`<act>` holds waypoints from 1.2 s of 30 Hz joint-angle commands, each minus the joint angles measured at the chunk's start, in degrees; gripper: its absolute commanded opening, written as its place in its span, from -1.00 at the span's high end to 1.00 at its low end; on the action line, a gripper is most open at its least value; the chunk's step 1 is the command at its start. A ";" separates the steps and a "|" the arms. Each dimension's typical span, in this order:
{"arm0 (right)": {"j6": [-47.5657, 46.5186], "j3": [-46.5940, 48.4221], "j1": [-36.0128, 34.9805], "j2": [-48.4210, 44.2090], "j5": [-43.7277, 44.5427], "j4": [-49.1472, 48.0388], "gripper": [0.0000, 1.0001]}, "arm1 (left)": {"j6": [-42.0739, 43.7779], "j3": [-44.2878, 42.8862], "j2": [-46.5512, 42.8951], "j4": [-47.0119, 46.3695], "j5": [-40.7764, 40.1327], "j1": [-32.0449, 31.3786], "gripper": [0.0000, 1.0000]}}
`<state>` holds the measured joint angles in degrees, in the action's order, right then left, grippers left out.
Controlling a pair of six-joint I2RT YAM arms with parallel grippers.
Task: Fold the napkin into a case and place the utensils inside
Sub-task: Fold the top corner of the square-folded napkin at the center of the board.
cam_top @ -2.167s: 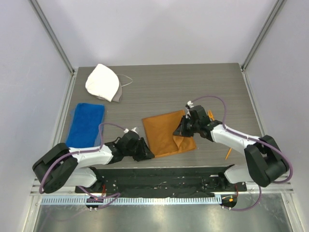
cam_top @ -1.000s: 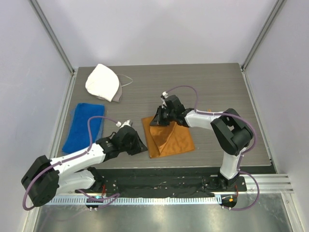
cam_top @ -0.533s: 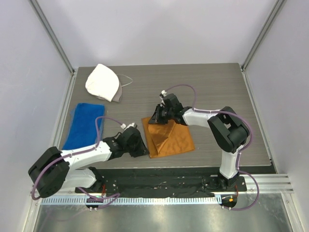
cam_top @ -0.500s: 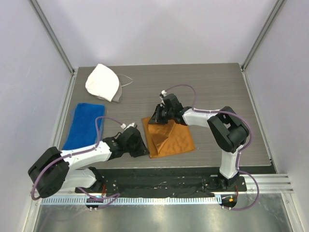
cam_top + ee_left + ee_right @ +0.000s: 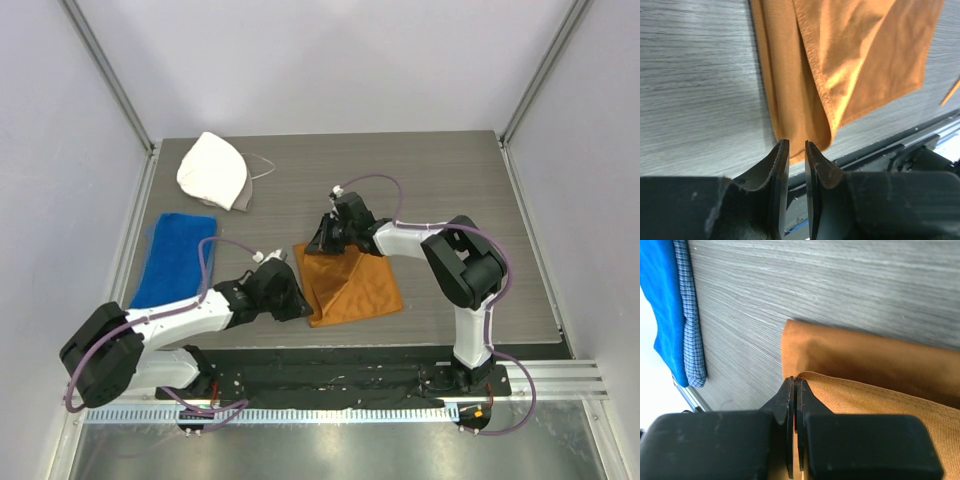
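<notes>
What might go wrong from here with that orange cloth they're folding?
1. The right fingers pinch only the very edge of the napkin. Cloth this thin and shiny may slip out, and the raised flap would drop back.
2. The left fingers stand slightly apart at the napkin's near corner, where layers overlap. They may catch only one layer, or none, and leave the fold crooked.

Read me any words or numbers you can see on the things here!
None: no words, numbers or signs can be read on the napkin, the blue towel, the white cloth cap or the table.
</notes>
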<state>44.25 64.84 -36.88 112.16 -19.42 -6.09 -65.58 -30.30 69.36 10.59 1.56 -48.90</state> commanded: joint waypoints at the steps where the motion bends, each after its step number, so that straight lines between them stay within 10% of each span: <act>1: 1.19 2.40 0.23 -0.10 0.43 -2.88 0.98 | 0.63 -1.60 2.53 -2.67 0.11 -0.23 0.54; 36: 6.82 0.38 0.41 2.28 1.67 -7.98 0.98 | 0.89 0.87 -3.35 3.02 -5.60 -2.51 0.51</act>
<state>50.85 65.04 -36.64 114.80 -17.15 -11.62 -65.89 -26.94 69.84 9.45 0.67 -51.16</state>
